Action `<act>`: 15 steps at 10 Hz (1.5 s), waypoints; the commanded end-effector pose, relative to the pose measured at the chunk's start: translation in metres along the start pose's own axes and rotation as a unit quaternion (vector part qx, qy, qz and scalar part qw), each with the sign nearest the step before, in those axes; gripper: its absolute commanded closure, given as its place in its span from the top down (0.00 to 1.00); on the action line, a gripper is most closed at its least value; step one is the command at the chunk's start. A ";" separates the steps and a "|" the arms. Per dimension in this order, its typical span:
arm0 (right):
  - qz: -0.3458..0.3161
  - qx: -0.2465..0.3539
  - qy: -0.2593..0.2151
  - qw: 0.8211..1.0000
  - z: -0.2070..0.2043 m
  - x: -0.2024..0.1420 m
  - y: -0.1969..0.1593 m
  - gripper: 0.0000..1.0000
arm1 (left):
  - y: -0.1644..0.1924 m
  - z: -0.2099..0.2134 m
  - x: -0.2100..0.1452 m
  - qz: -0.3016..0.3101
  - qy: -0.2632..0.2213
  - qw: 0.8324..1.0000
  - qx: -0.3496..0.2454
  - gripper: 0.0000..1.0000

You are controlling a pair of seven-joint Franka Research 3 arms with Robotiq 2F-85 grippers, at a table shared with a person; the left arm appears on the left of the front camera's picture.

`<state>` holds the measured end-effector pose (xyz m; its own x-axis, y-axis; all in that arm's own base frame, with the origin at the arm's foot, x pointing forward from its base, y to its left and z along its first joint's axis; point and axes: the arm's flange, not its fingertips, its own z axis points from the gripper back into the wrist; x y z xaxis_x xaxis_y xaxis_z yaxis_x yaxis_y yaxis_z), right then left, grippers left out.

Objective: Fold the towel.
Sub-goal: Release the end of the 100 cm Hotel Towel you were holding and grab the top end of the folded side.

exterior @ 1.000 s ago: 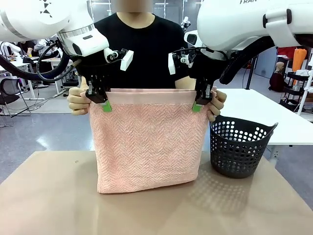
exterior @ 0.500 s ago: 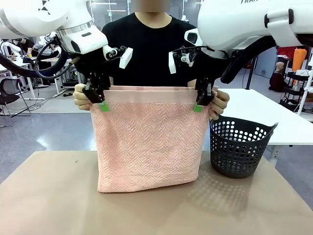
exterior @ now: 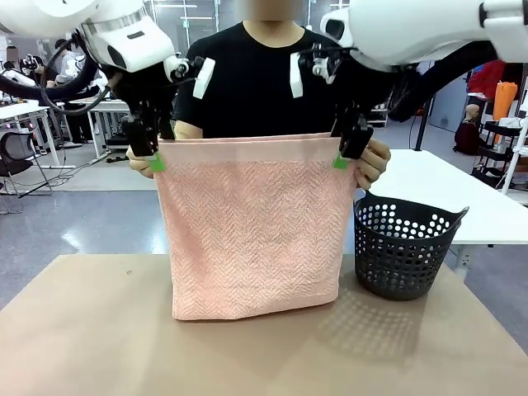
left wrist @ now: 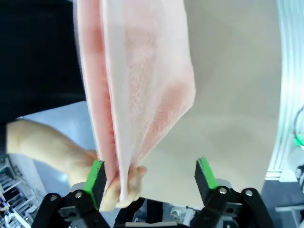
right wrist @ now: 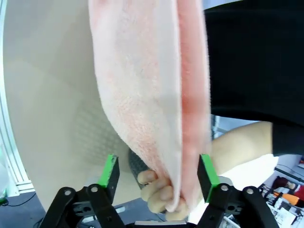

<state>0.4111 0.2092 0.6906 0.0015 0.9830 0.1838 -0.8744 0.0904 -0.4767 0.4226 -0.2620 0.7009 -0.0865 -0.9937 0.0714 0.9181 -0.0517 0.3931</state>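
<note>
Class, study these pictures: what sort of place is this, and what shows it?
Probably a robotics lab: a white left arm and right arm over a brown table, desks and a swivel chair behind.

Pink towel (exterior: 252, 227) — hanging upright, doubled.

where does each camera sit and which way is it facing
front: between the arms, facing across the brown table at the person holding up the salmon-pink terry towel; left gripper, right gripper show.
left wrist: along the open left gripper, down the towel; a hand pinches it.
right wrist: likewise along the open right gripper.
shared: towel, table.
</note>
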 end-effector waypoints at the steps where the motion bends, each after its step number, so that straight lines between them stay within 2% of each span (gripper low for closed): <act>1: -0.008 -0.056 -0.010 0.998 0.013 0.002 0.007 1.00 | 0.003 0.018 0.008 0.019 0.015 0.999 0.049 1.00; 2: -0.008 -0.071 -0.022 0.997 0.023 0.002 0.007 1.00 | 0.004 0.024 0.008 0.021 0.013 0.998 0.061 1.00; 5: -0.006 -0.056 -0.023 0.998 0.025 0.004 0.002 1.00 | 0.010 0.023 0.007 0.019 0.006 0.997 0.069 1.00; 8: -0.004 -0.009 -0.025 1.000 0.019 0.004 -0.011 1.00 | 0.017 0.015 0.007 0.008 -0.017 0.997 0.071 1.00; 12: -0.012 0.044 -0.002 0.999 -0.007 0.001 -0.025 1.00 | 0.024 -0.027 0.013 0.001 -0.074 0.997 0.027 1.00; 15: -0.024 0.077 0.004 0.997 -0.032 -0.002 -0.027 1.00 | 0.023 -0.054 0.014 0.008 -0.083 0.997 -0.004 1.00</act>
<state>0.4453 0.2117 0.6754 0.0425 0.9827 0.1801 -0.9265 0.1062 -0.3610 0.4645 -0.2883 0.6647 -0.1138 -0.9733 0.1994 0.9241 -0.0300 0.3810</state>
